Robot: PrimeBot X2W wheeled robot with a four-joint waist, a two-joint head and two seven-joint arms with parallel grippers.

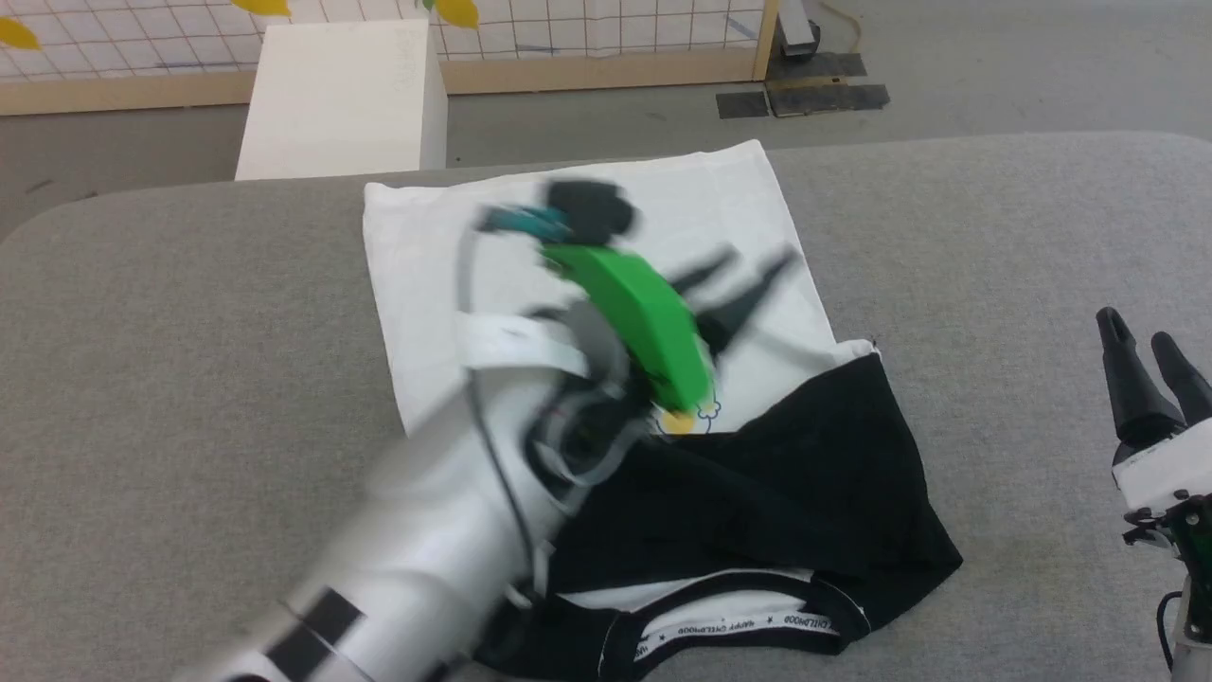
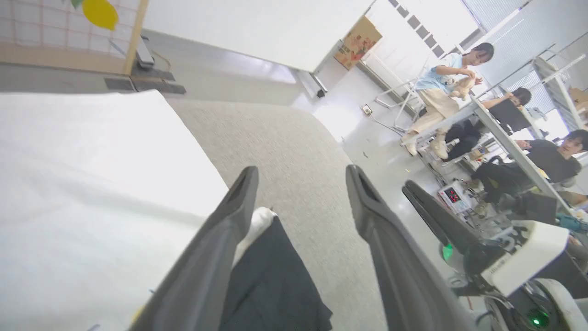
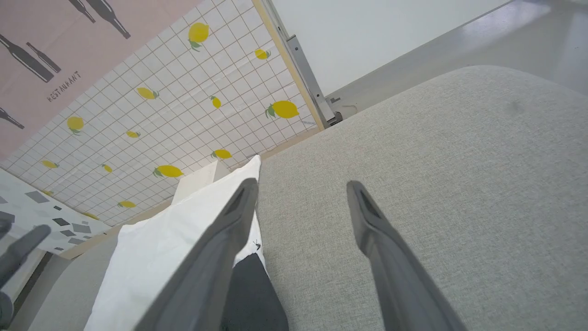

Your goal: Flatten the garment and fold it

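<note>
Head view: the shirt (image 1: 663, 189) lies mid-table (image 1: 189, 379). Its white body is spread flat toward the far edge, and the black sleeves are heaped across the near half, with the neck trim nearest the robot.
Left gripper (image 1: 762, 254): blurred, hanging over the white cloth near the shirt's right edge, fingers spread and nothing between them.
Left wrist view: confirms it. The left gripper (image 2: 302, 169) is wide apart, with white cloth (image 2: 92, 184) to one side, a black fold under one finger, and grey table past the tips.
Right gripper (image 1: 1150, 365): parked at the table's right side, well clear of the shirt.
Right wrist view: its fingers (image 3: 298, 184) stand apart over bare grey table, with the shirt (image 3: 174, 243) off to one side.
Step in hand: looks like folding has begun. The body seems smooth enough and the sleeves are already turned in, though that black pile is rumpled, not crisp.
Next move calls for: my read is that the left fingers need to come down onto an edge and pinch a single layer cleanly. Before that, the open left gripper seems likeliest to swing away to the table's left side.
Watch for: grabbing two layers at once, or dragging the flat white part out of shape.
</note>
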